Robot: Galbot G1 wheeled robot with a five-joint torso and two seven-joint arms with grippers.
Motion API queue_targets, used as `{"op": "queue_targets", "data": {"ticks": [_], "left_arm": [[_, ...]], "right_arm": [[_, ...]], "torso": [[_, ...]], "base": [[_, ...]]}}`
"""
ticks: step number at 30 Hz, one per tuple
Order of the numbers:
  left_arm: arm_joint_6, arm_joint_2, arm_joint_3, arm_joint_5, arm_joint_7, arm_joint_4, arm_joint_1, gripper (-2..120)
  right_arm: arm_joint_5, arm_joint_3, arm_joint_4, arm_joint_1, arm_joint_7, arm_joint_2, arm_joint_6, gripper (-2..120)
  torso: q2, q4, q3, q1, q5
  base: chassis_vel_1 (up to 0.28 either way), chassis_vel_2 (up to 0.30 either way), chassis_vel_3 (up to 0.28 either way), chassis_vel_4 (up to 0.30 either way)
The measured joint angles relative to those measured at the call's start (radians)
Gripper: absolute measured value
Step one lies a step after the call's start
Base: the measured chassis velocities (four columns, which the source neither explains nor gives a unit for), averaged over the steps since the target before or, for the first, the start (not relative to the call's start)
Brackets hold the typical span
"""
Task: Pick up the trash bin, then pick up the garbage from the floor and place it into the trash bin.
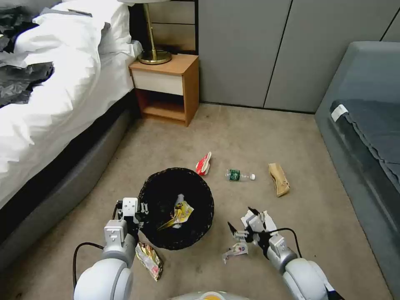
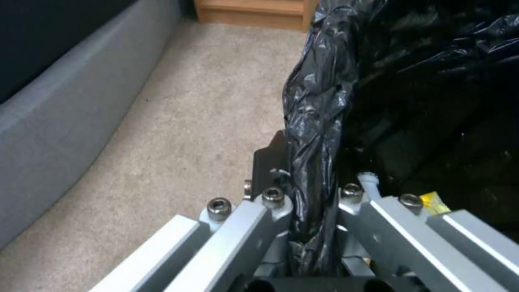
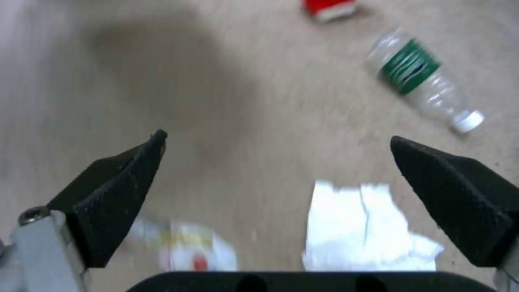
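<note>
With its left gripper (image 2: 311, 202) clamped on the trash bin (image 1: 176, 207) rim, the robot hovers its wide-open right gripper (image 3: 275, 170) over a small clear-and-white wrapper (image 3: 365, 227), which the next move apparently must descend onto and pinch.

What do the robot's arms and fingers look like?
Both arms are rounded silver-grey metal with a thin black cable looping beside each wrist. The left gripper is a boxy silver-and-white block with flat metal bars and round bolt heads. The right gripper has two black pointed fingers, shaped like triangles, with a bumpy, dotted surface.
</note>
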Motion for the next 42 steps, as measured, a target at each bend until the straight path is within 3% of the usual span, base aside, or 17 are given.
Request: {"op": "queue_targets", "data": {"ticks": [8,15,26,39,42], "left_arm": [[0.0,-0.003,0.001,0.004,0.0,0.0,0.003,1],[0.0,-0.004,0.001,0.006,0.0,0.0,0.004,1],[0.0,-0.004,0.001,0.007,0.0,0.0,0.008,1],[-0.003,-0.005,0.002,0.01,0.0,0.003,0.013,1],[-0.005,-0.005,-0.001,0.011,-0.001,0.004,0.016,1]], "right_arm": [[-0.253,0.004,-0.149,0.061,-0.141,-0.039,0.198,100],[-0.322,0.006,-0.227,0.085,-0.195,-0.019,0.271,100],[-0.366,-0.007,-0.32,0.122,-0.199,0.044,0.323,100],[-0.363,-0.045,-0.404,0.186,-0.183,0.058,0.335,100],[-0.361,-0.059,-0.442,0.204,-0.18,0.07,0.348,87]], "torso": [[0.0,0.0001,0.0,0.0,-0.0002],[0.0,0.0001,0.0,0.0,-0.0001],[0.0,0.0001,0.0,0.0,-0.0003],[0.0,0.0001,0.0,0.0,-0.0003],[0.0,-0.0001,0.0,0.0,-0.0007]], "base": [[0.0,0.0,0.0,0.0],[0.0,0.0,0.0,0.0],[0.0,0.0,0.0,0.0],[0.0,0.0,0.0,0.0],[0.0,0.0,0.0,0.0]]}}
